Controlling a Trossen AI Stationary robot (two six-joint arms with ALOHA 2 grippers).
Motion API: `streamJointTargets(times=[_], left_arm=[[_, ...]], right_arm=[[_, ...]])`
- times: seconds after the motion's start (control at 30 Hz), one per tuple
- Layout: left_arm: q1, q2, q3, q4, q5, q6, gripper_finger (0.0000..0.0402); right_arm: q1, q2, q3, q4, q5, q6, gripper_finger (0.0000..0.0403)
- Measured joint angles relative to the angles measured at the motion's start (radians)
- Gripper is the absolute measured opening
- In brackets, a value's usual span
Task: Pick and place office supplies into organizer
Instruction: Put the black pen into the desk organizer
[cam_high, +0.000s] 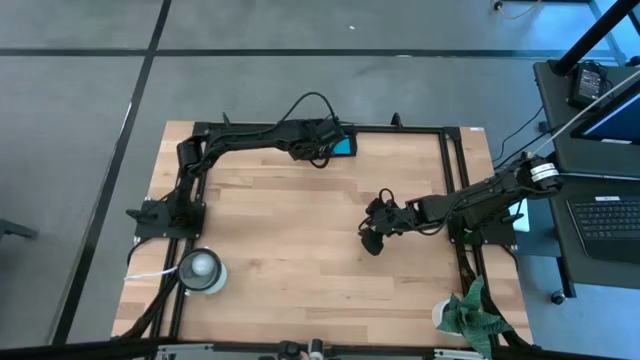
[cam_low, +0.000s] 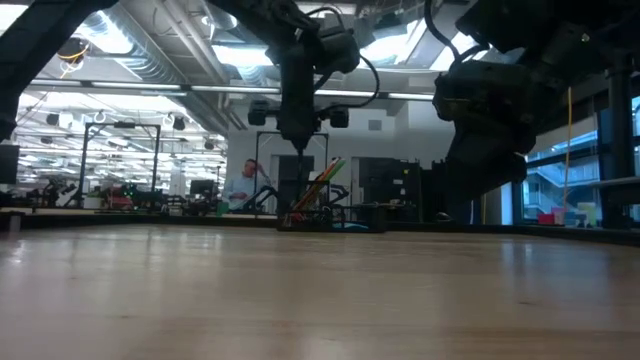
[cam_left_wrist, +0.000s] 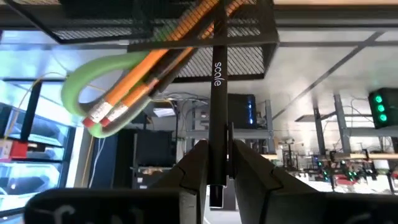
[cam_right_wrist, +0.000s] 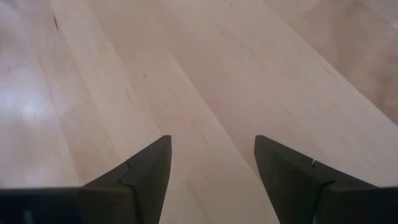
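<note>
The black mesh organizer (cam_left_wrist: 249, 37) stands at the table's far edge, beside the blue note pad (cam_high: 343, 146). Orange pencils (cam_left_wrist: 134, 87) and the green scissors handle (cam_left_wrist: 78, 93) stick up out of it, as the low view also shows for the pencils (cam_low: 325, 180). My left gripper (cam_left_wrist: 216, 171) hangs above the organizer, pointing down, shut on a black pen (cam_left_wrist: 217, 81). My right gripper (cam_right_wrist: 211, 168) is open over bare wood right of the table's middle, where the high view shows my right gripper (cam_high: 372, 238) apart from every item. My left gripper pinches the black pen near its upper end (cam_left_wrist: 216, 155) between its two fingers (cam_left_wrist: 193, 171). It comes from above, with the pen running along the fingers. The pen stands upright, and its lower end (cam_left_wrist: 219, 18) reaches the organizer's mesh among the pencils.
A white round roll (cam_high: 200, 270) sits near the table's left near corner. A green plant stands at the right near corner. A black metal frame (cam_high: 452, 180) runs along the table's edges. Bare wood (cam_high: 290, 230) fills the middle.
</note>
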Motion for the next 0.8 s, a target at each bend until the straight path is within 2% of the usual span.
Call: streamJointTargets(times=[0.3, 0.53, 0.8], left_arm=[[0.002, 0.0, 0.0, -0.022, 0.07, 0.023, 0.0052], [0.006, 0.0, 0.0, -0.02, 0.083, 0.024, 0.0053], [0.006, 0.0, 0.0, -0.015, 0.106, 0.024, 0.0072]], right_arm=[[0.0, 0.0, 0.0, 0.017, 0.0, 0.0, 0.0232], [0.0, 0.0, 0.0, 0.024, 0.0, 0.0, 0.0232], [0.0, -0.001, 0.0, 0.024, -0.001, 0.0, 0.0232]])
